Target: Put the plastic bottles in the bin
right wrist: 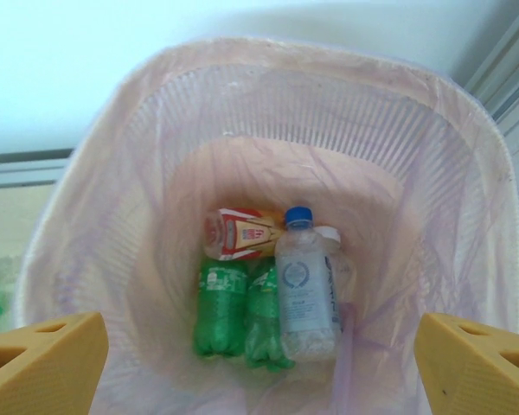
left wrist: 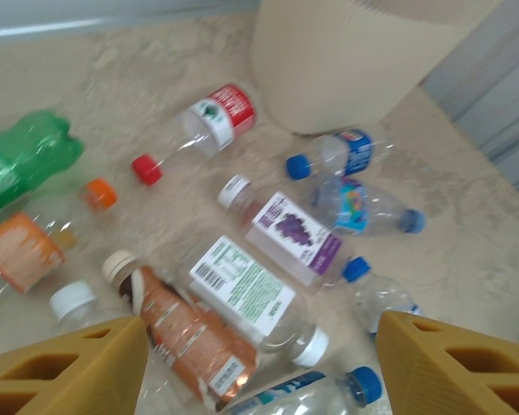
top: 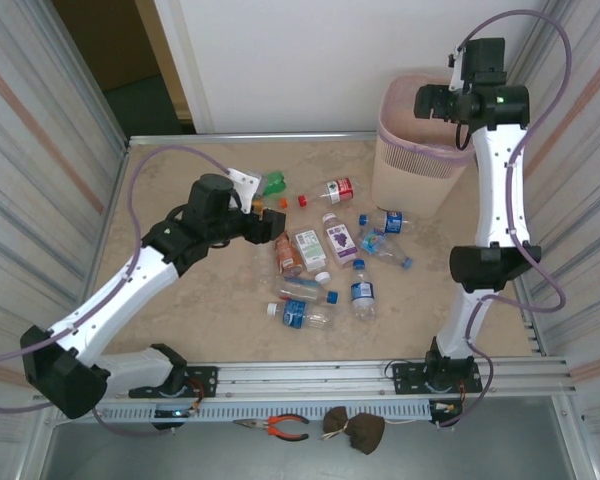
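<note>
From the top camera, the left gripper [top: 276,222] is seen high over the table [top: 180,300]. Its jaws are pointed at a scatter of bottles [top: 330,265] lying just ahead of them. The right gripper [top: 425,100] is held above the bin [top: 405,160], whose mouth lies directly under its jaws.

In the left wrist view, the left gripper [left wrist: 259,346] is shown with its jaws well apart and nothing held between them. Under the gap, a brown-orange bottle [left wrist: 186,333] and a white-and-green-label bottle [left wrist: 251,294] are laid side by side, touching. Just beyond these a grape-label bottle [left wrist: 294,232] is seen, and farther ahead a red-label bottle [left wrist: 212,121]. A green bottle [left wrist: 22,160] lies off to the left of the jaws. The bin [left wrist: 346,60] stands ahead and to the right, with a blue-capped bottle [left wrist: 342,154] near its foot.

In the right wrist view, the right gripper [right wrist: 259,346] is shown with its jaws spread wide and empty. The bin [right wrist: 493,173] is seen from above, straight below them. At its bottom, under the gap, a clear bottle [right wrist: 304,290] lies beside two green bottles [right wrist: 221,307], and a red-and-yellow-label bottle [right wrist: 242,232] is laid across their far ends.
</note>
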{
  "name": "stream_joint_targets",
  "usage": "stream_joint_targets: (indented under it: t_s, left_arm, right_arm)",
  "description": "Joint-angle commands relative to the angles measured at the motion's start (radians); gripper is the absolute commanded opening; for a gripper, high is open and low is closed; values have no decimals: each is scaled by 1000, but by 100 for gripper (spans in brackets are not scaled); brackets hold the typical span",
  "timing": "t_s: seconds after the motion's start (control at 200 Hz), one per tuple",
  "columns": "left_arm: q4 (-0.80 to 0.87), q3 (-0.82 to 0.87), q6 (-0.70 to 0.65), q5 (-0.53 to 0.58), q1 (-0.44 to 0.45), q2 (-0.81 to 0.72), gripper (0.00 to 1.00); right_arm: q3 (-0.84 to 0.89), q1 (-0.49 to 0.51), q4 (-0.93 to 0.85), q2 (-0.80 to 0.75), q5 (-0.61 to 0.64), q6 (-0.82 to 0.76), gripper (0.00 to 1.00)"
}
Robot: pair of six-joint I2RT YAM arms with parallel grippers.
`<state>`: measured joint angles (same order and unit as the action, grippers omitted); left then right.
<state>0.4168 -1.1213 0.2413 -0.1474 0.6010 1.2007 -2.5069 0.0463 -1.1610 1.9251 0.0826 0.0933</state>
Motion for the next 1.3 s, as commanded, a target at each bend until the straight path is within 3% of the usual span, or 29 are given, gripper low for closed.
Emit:
stream_joint_targets:
  t_s: [0.0,0.291,0.621,1.292]
  left_arm:
    - [68,-42,59,97,-6,43,71]
    - [196,-61,118,191,-7,178,74]
    - [278,-36,213,168,-9,327,75]
    - [242,25,260,117,-29,499,77]
  right_arm:
    - [60,21,27,-96,10,-9,90]
    - [263,49,89,-253,-16,14,90]
    - [459,53,154,-359,-48,37,90]
    - [507,68,171,-392,-67,52,89]
